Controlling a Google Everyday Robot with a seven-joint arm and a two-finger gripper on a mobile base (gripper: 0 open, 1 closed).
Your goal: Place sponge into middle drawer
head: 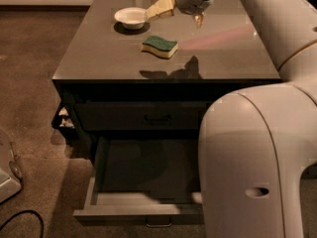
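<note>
Green-topped, pale yellow sponge [159,46] flat on cabinet top [99,58], dark grey middle drawer [133,202] pulled open near, below, gripper [173,18] above far side, fingers apart

Dim light (pink glare [218,36] on countertop [99,53]); claw [176,15] above casts a shadow [173,74].

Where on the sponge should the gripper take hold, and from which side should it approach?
Probably across the shorter width of the sponge, pinching its pale foam sides, coming straight down from above. It lies flat on the countertop, green side up, so only top and side faces are reachable. The gripper hangs open beyond it, near the white bowl.
</note>
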